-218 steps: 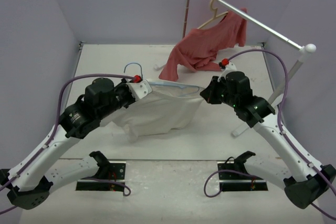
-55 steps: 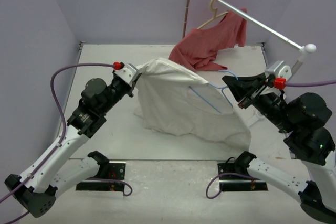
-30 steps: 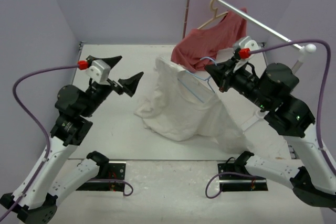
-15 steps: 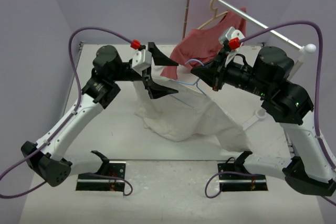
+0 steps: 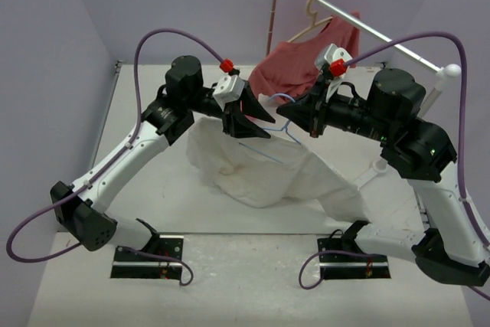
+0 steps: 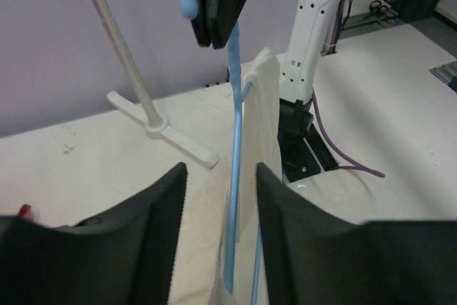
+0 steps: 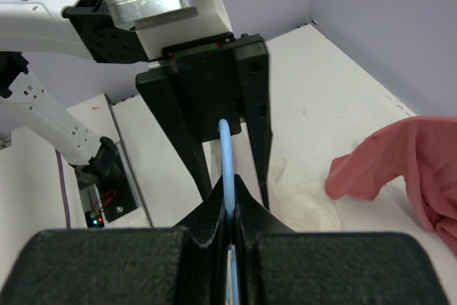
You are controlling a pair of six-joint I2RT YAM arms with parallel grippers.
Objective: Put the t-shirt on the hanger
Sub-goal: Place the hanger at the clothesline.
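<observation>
t-shirt (image 5: 260,178) sits just on the near side of the clothes rail (image 5: 367,30), toward the arm bases. Its top edge is draped up on the hanger (image 6: 233,176) and the rest is slumped on the table (image 5: 191,220) below. Clenched on the blue wire close to its hook is the right end effector (image 7: 228,208), which carries hanger and cloth, w/ the hook just short of the red shirt (image 5: 306,67) that hangs off the rail. Facing it from the side away from the rail, the left end effector (image 5: 259,124) has its jaws part-way apart astride the wire and a fold of cloth; can't tell whether the pads already bite on either. Risks: if those jaws shut on wire and cloth together, the fabric gets pinned to the wire and can't be drawn along the shoulder. If they catch wire only, the two arms pull against each other and the thin wire may bend or twist out of the right grip. Any tug on the heavy slumped part could drag the draped edge off the hanger altogether. The two end effectors are nearly nose to nose, so a small misjudged move means a knock. The hook could also snag the red shirt. Hidden: the hanger's bottom bar and much of its triangle are under cloth, no neck opening or sleeves can be made out, and the right wrist view is partly blocked by the other end effector.
</observation>
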